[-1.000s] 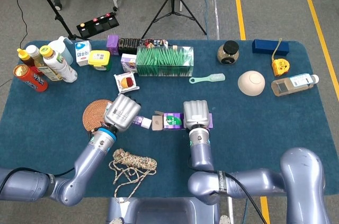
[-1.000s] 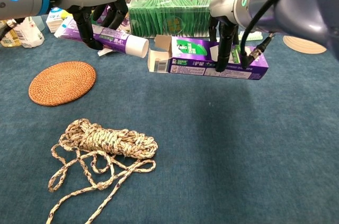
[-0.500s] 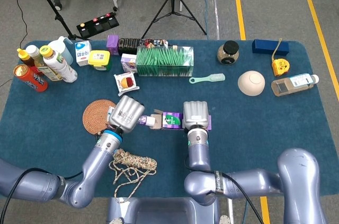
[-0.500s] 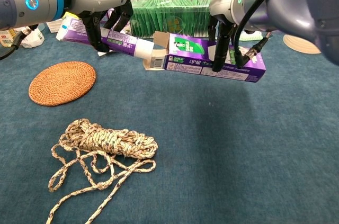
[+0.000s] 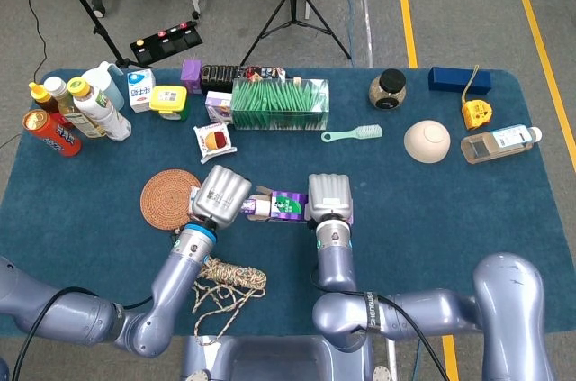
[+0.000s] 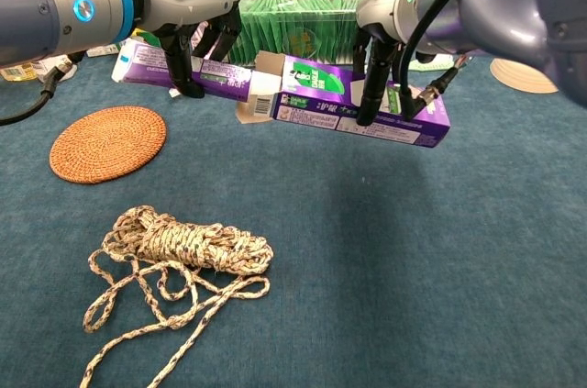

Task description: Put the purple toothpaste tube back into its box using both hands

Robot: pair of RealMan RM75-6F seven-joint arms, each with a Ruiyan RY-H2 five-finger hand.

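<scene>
**Tube entering box, both held off the table**

Right hand (image 6: pixel 390 49) grasps the purple box (image 6: pixel 367 108) above the table (image 6: pixel 413 269) centre. Left hand (image 6: pixel 188 16) grasps the purple toothpaste tube (image 6: pixel 183 73), its cap end inside the box's open flaps (image 6: pixel 260 85).

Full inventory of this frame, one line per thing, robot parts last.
toothpaste tube: 1, purple, held at box mouth
box: 1, purple, held above table
rope: 1, beige, front left
coaster: 1, brown woven, left
green packet case: 1, back centre
bottles: several, back left
comb: 1, mint
bowl: 1, cream, right
jar: 1, dark lid
blue box: 1, back right
tape measure: 1, yellow
left hand: holds tube
right hand: holds box
</scene>
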